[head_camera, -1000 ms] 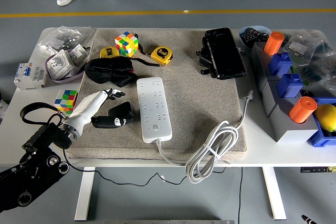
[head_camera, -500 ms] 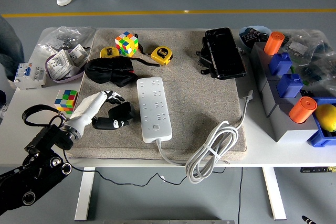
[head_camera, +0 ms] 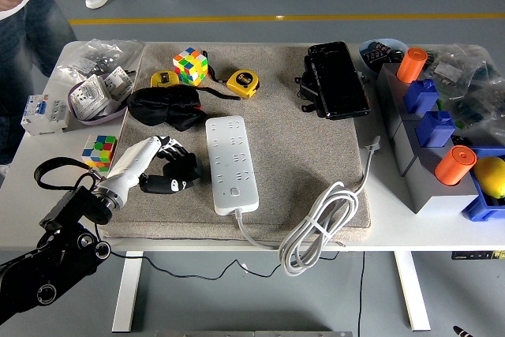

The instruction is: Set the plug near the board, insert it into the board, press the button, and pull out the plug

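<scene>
Judging by its look, the black plug (head_camera: 170, 181), lying on the grey mat just left of the white power strip (head_camera: 230, 163), is light, rigid and smooth, so the left hand (head_camera: 167, 159), fingers curled over it, should grip its blocky body.

White power strip (head_camera: 231, 164), black plug (head_camera: 170, 179), beige mat (head_camera: 284, 124), white counter (head_camera: 394, 219), multicoloured cubes (head_camera: 189, 65), yellow tape measures (head_camera: 242, 81), orange cylinders (head_camera: 411, 64).
</scene>
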